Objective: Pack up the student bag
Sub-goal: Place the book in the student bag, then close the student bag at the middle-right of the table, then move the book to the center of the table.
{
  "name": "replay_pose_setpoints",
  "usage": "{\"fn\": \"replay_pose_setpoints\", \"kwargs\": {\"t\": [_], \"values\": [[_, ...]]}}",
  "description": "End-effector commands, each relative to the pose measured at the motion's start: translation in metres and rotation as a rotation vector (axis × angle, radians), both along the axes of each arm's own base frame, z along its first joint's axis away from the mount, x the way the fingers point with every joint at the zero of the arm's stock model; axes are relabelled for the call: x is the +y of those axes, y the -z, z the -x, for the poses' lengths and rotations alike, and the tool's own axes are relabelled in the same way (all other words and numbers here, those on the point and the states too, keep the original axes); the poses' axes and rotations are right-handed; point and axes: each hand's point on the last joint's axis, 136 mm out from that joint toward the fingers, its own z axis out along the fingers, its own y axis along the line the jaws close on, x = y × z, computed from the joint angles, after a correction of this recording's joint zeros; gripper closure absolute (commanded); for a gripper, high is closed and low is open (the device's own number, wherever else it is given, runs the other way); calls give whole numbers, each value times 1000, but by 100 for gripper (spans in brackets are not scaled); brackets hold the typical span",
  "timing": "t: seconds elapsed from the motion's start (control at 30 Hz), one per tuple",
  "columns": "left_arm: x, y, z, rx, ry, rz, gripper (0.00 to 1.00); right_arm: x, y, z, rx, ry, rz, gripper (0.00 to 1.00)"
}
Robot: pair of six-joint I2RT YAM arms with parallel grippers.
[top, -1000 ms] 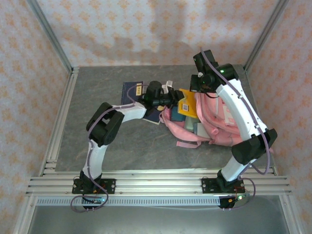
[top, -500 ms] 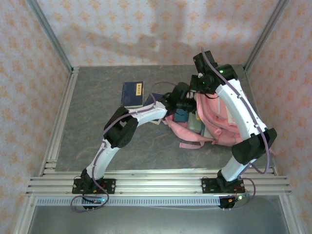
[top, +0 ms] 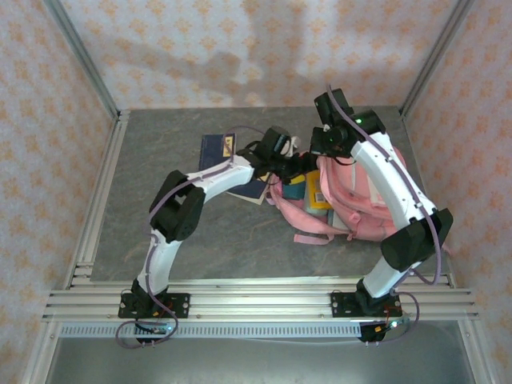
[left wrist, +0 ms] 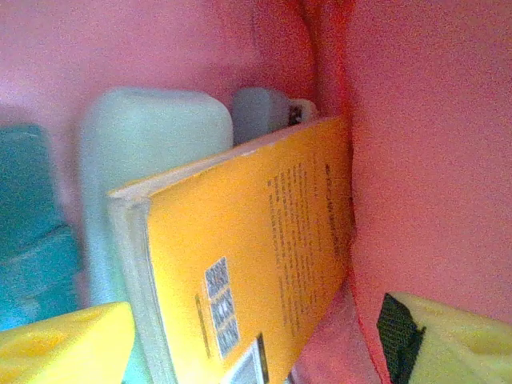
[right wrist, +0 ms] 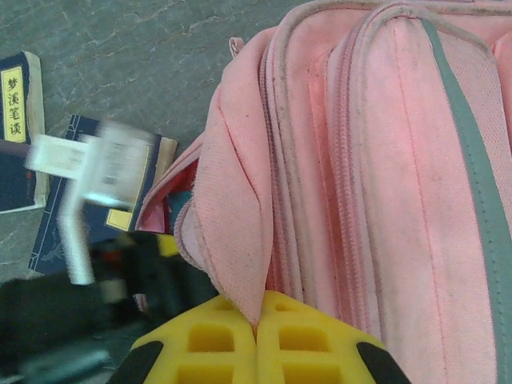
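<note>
The pink student bag (top: pixel 364 204) lies on the table with its mouth toward the left. My right gripper (top: pixel 324 148) is shut on the edge of the bag's pink flap (right wrist: pixel 240 232) and holds it up; in the right wrist view the gripper (right wrist: pixel 258 308) pinches that fabric. My left gripper (top: pixel 294 166) is at the bag's mouth, open. In the left wrist view the left gripper (left wrist: pixel 256 320) has its yellow fingers (left wrist: pixel 64 344) wide apart around the near end of a yellow book (left wrist: pixel 256 240), which rests inside the bag (left wrist: pixel 432 160) beside a pale mint case (left wrist: pixel 152 136).
Two dark blue books lie on the grey table left of the bag, one further back (top: pixel 216 148) and one by the bag's mouth (top: pixel 252 188). A teal item (left wrist: pixel 32 232) sits inside the bag. Metal rails border the table (top: pixel 160 232).
My left gripper carried the yellow book into the bag, opened and drew back toward the mouth, leaving the book inside. The right gripper kept its hold on the flap.
</note>
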Motion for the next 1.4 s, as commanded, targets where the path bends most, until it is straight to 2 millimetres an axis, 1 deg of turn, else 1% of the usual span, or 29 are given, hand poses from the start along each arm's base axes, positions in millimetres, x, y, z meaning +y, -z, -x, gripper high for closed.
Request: {"fn": "replay_pose_setpoints", "kwargs": {"t": [0.0, 0.1, 0.2, 0.27, 0.3, 0.33, 0.37, 0.4, 0.43, 0.47, 0.5, 0.53, 0.57, 0.6, 0.67, 0.73, 0.83, 0.9, 1.0, 1.1, 1.2, 1.3, 1.37], "values": [[10, -15, 18, -47, 48, -38, 17, -18, -24, -1, -99, 43, 20, 100], [22, -25, 23, -81, 54, -62, 18, -20, -20, 1, -93, 42, 27, 100], [49, -35, 16, -114, 12, -117, 18, -17, -12, 3, -66, 28, 18, 100], [67, -40, 11, -124, -9, -152, 20, -9, -2, 5, -30, 1, -15, 100], [79, -41, 7, -129, -28, -179, 21, -1, 4, 6, -2, -25, -44, 100], [91, -36, 3, -128, -46, -226, 22, 3, 9, 7, 23, -37, -50, 100], [109, -29, -2, -124, -79, -305, 23, 4, 12, 8, 46, -36, -34, 100], [126, -22, -6, -110, -109, -379, 23, 4, 13, 7, 54, -37, -14, 92], [147, -11, -11, -83, -151, -459, 24, 3, 11, 6, 47, -32, 12, 76], [167, 0, -14, -45, -190, -519, 25, 3, 9, 4, 35, -31, 29, 66], [180, 9, -16, -11, -222, -545, 26, 4, 6, 3, 20, -29, 35, 59], [193, 18, -20, 20, -256, -549, 27, 6, 1, 1, -1, -34, 37, 53], [202, 26, -23, 42, -285, -540, 28, 9, -4, -1, -19, -33, 36, 50], [209, 31, -26, 53, -309, -529, 30, 11, -6, -3, -32, -35, 31, 49], [214, 43, -33, 76, -326, -504, 33, 19, -10, -7, -51, -41, 13, 48], [205, 51, -39, 88, -298, -473, 37, 27, -12, -10, -64, -47, -22, 49], [184, 62, -46, 102, -252, -414, 39, 41, -5, -12, -45, -60, -83, 53], [178, 74, -49, 124, -243, -419, 40, 47, 1, -13, -20, -66, -99, 56], [167, 92, -46, 152, -211, -452, 39, 55, 10, -11, 5, -83, -104, 59], [169, 116, -30, 203, -182, -576, 37, 59, 16, -9, 18, -93, -105, 61], [177, 136, -7, 257, -159, -695, 37, 60, 26, -6, 40, -100, -90, 63], [191, 151, 19, 313, -165, -745, 37, 63, 34, -2, 56, -106, -89, 63], [205, 159, 41, 353, -170, -783, 38, 69, 41, 1, 76, -120, -115, 63]]}}
